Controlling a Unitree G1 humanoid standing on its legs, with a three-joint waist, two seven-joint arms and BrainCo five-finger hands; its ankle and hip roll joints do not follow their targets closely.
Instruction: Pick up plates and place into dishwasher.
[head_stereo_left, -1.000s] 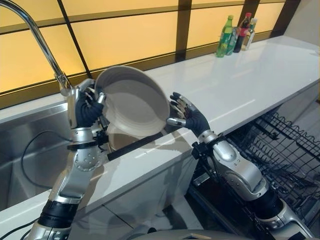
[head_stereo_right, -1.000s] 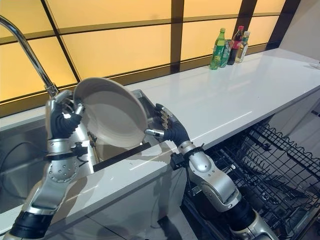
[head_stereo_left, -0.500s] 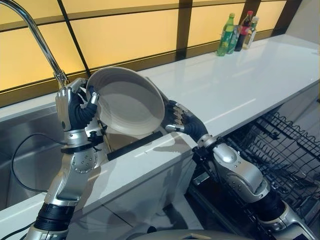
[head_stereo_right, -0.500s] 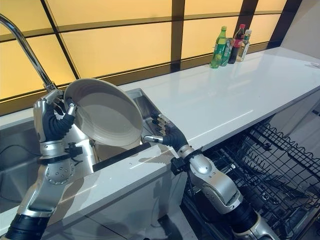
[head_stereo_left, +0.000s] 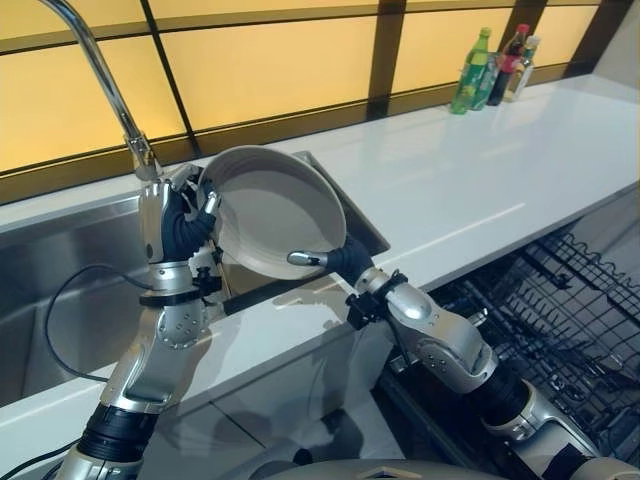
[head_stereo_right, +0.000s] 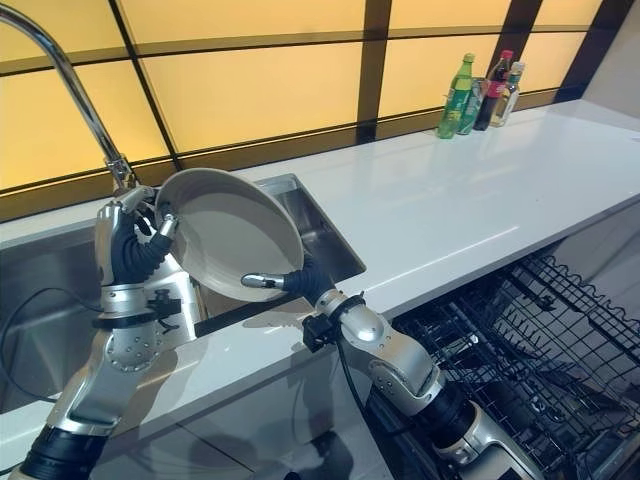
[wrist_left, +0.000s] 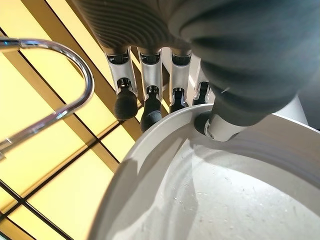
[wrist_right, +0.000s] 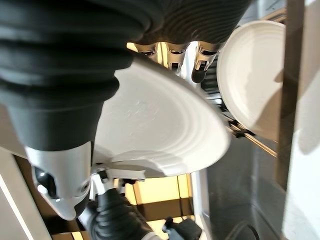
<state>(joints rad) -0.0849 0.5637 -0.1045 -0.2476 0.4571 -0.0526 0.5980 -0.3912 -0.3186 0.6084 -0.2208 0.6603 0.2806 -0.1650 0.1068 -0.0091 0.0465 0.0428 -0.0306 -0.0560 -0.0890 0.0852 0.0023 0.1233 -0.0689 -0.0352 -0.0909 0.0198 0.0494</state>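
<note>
Above the steel sink (head_stereo_left: 60, 270) set in the white bench (head_stereo_left: 480, 170), a grey plate (head_stereo_left: 275, 220) hangs tilted, its rim pinched by the left hand (head_stereo_left: 175, 222), the right hand open at the opposite side.

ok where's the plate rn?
The plate is held tilted above the sink, just right of the faucet: left hand pinching its rim, right hand at its lower right edge.
</note>
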